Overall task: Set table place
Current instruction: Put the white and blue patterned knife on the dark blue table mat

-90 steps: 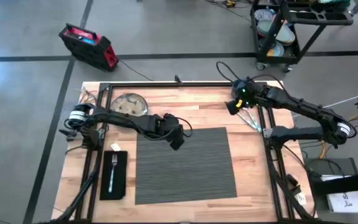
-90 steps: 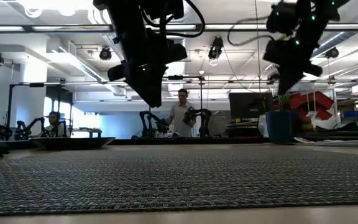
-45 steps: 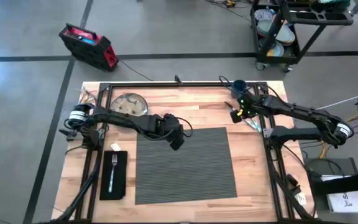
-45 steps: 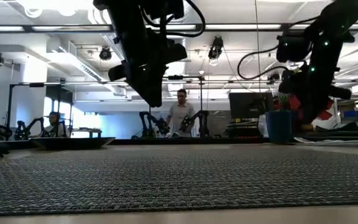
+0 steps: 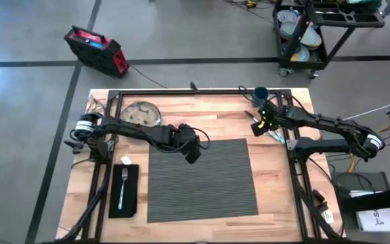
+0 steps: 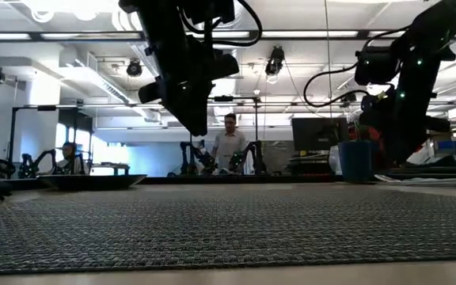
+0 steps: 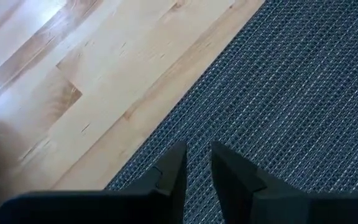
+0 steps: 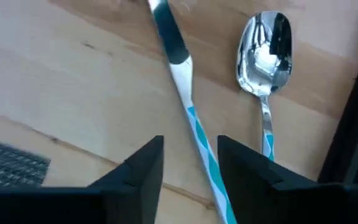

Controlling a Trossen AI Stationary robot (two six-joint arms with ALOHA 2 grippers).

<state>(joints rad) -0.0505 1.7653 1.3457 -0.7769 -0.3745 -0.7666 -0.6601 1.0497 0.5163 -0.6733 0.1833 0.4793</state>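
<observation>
Grey floor [image 5: 32,102] — red toolbox [image 5: 95,49], black cart [image 5: 317,30], bright ceiling lights [image 6: 291,33].

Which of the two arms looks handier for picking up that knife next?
The right. Its gripper hangs open directly over the knife beside the spoon, while the left gripper sits across the placemat.

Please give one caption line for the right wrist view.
Right gripper, jaws open, above a knife lying beside a spoon on the wooden table.

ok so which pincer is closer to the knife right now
Right. The right pincer hangs directly over the knife, open, beside the spoon. The left pincer sits across the table at the middle of the placemat's far edge.
</observation>
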